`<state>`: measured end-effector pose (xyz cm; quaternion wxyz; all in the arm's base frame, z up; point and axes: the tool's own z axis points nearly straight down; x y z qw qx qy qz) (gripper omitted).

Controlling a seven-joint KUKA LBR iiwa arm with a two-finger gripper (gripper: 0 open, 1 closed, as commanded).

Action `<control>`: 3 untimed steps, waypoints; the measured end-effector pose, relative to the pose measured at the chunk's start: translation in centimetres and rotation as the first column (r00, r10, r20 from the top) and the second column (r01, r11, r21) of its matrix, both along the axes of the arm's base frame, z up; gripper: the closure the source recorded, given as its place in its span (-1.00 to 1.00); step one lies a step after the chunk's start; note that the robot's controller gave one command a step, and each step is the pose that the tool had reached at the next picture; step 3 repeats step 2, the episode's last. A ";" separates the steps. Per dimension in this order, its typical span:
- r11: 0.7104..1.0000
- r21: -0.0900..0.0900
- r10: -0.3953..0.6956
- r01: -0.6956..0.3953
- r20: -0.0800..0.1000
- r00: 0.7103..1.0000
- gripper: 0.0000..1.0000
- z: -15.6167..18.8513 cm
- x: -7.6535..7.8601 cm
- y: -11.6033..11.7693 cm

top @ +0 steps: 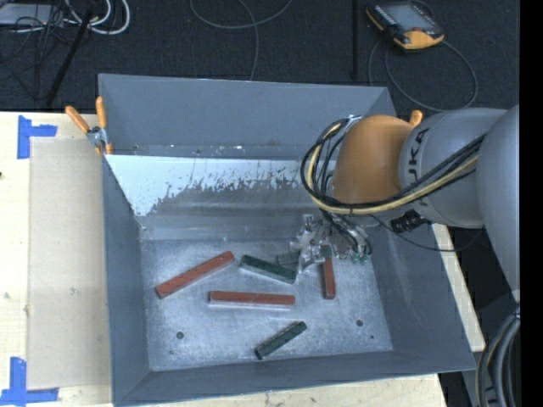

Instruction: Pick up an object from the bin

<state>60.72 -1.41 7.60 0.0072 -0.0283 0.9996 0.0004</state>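
Five bars (251,298), red-brown and dark green, lie in the grey bin (254,142). The gripper (312,248), its grip impossible to tell, hangs at three o'clock beside a short red-brown bar (327,280).

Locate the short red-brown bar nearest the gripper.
In the camera view, the short red-brown bar lies right of centre, just below the gripper, beside a dark green bar.

place: robotics lab | evidence: KUKA arm (471,172), grey metal bin (246,117), floor cables (109,11), teach pendant (407,22)
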 end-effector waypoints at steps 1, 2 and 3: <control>1.000 0.000 0.000 0.000 -0.001 1.000 1.00 0.0 0.0 0.0; 0.999 -0.002 0.036 -0.036 -0.006 0.999 1.00 16.3 -0.4 0.3; 0.999 -0.002 0.036 -0.036 -0.006 0.999 1.00 16.3 -0.4 0.3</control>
